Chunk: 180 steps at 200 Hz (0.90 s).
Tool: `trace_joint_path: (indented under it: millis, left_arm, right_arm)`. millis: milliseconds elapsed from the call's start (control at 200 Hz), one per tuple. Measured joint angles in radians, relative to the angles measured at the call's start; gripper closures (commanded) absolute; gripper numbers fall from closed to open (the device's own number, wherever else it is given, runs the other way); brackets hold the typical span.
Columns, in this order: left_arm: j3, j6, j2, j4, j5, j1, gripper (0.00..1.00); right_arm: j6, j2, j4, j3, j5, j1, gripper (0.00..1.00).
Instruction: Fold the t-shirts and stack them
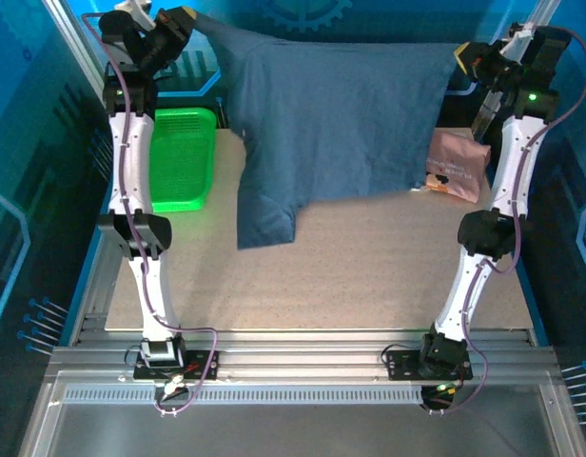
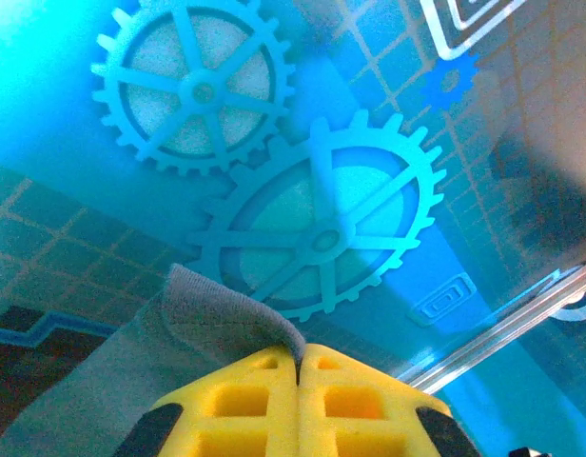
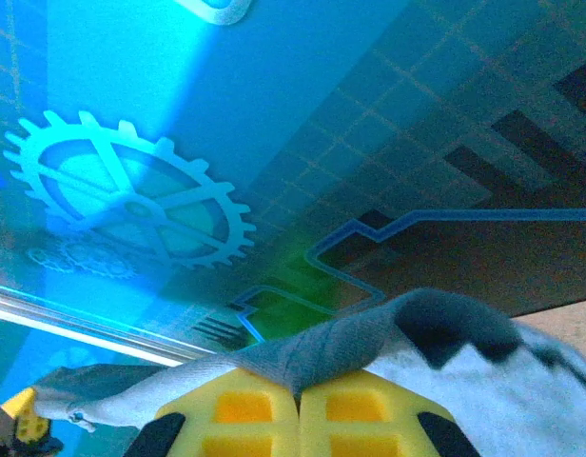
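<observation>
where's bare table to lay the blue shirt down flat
The widest bare patch is the near half of the table, from the lower hem of the blue shirt to the near edge. It is crowded at the far left by the green basket and at the far right by the pink shirt.

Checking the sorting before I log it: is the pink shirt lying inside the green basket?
No, the pink shirt lies on the table at the right, the green basket stands at the far left.

Two t-shirts, a slate-blue t-shirt [image 1: 331, 124] and a pink t-shirt [image 1: 459, 164]; one green basket [image 1: 184, 157]; two arms, left arm [image 1: 129, 171] and right arm [image 1: 515, 173]
</observation>
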Motion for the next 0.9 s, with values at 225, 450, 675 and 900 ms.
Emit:
trace_joint_path:
  millis: [225, 450, 675, 900]
  left_arm:
    - [-0.004, -0.003, -0.035, 0.101, 0.14, 0.099, 1.0]
    - [-0.625, 0.061, -0.396, 0.222, 0.286, 0.11, 1.0]
    - [-1.547, 0.212, -0.826, 0.184, 0.231, -0.035, 0.97]
    - [-2.17, 0.222, -1.131, -0.082, -0.028, -0.096, 0.23]
  right_arm:
    - [-0.006, -0.071, 0.05, -0.057, -0.052, -0.003, 1.0]
    - [-0.238, -0.394, -0.023, -0.553, -0.033, -0.023, 1.0]
    - [-0.385, -0.733, -0.014, -1.375, 0.108, -0.071, 0.97]
    - [-0.463, -0.872, -0.094, -1.862, 0.263, -0.192, 0.46]
